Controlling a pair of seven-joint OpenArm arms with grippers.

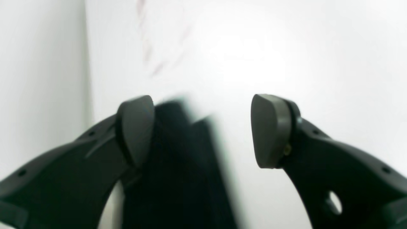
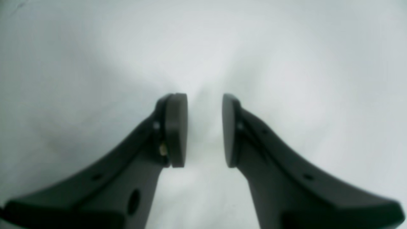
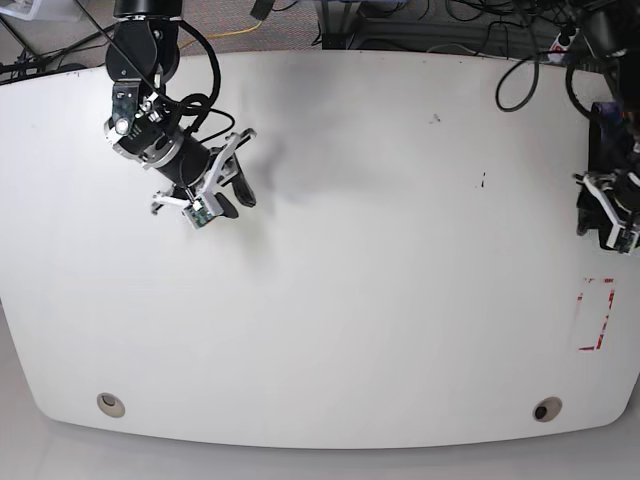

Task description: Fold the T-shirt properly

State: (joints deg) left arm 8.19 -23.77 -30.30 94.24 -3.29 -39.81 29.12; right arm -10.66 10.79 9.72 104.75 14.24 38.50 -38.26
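The black T-shirt lies at the right edge of the white table [image 3: 350, 280] in the base view, partly hidden by my left arm. In the left wrist view a blurred black mass [image 1: 181, 171] rises beside one finger [image 1: 136, 130]; whether it is the T-shirt I cannot tell. My left gripper [image 1: 203, 111] stands wide open at the table's right edge [image 3: 612, 220], and nothing is clamped between its pads. My right gripper [image 2: 204, 108] hovers over bare table at the back left [image 3: 232, 200]. Its pads are apart with nothing between them.
A red dashed rectangle [image 3: 597, 315] is marked on the table near the right edge, just in front of the left arm. Two round holes [image 3: 111, 404] [image 3: 545, 410] sit near the front edge. Cables [image 3: 520, 70] run along the back edge.
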